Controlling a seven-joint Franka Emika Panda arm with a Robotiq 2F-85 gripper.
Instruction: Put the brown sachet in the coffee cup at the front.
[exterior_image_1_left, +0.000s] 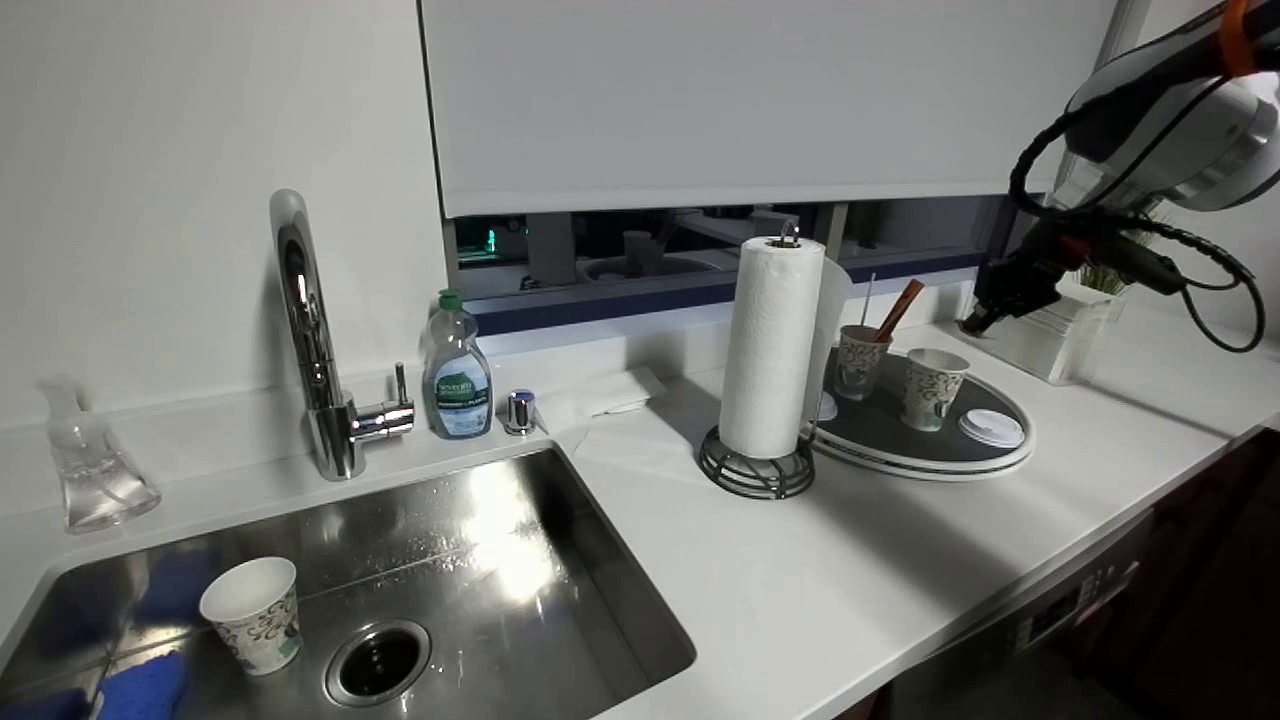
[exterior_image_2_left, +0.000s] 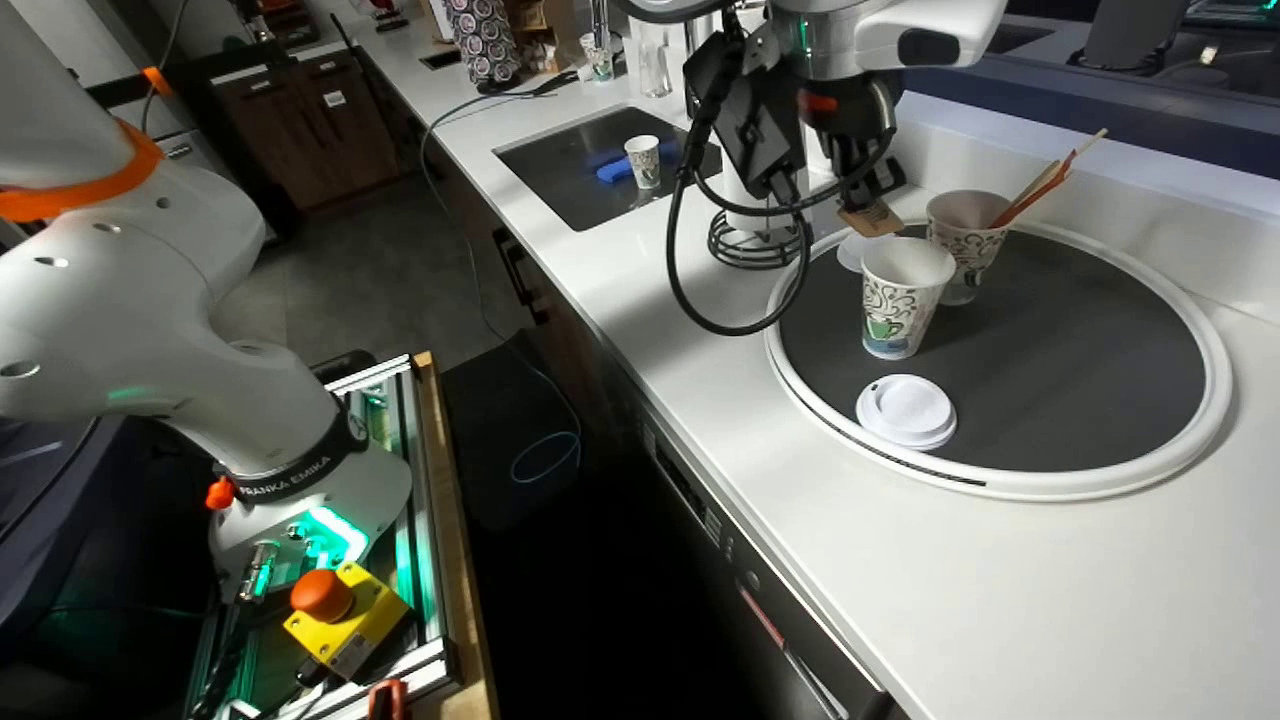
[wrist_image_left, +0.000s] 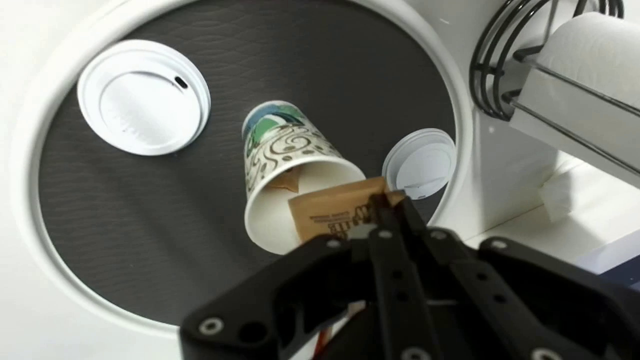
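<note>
Claw (wrist_image_left: 389, 200) closed, w/ brown sachet (wrist_image_left: 330, 207) clamped at its tips. Sachet pos.: over rim of front coffee cup (wrist_image_left: 287, 142), not yet inside; rim contact: cannot tell. Wrist view only: brown item (wrist_image_left: 286, 180) in cup. In an ext. view only: green-capped bottle (exterior_image_1_left: 460, 390), label partly legible. Likewise in an ext. view only: arm base (exterior_image_2_left: 335, 495), marked "FRANKA EMIKA". Sachet print: blurred, partly legible.

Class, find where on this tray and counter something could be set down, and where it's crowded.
Free: tray between the front cup and the rim farthest from the paper towel roll; counter between sink, roll and tray. Crowded: around that cup, with rear cup, lids and fingers holding the brown sachet.
</note>
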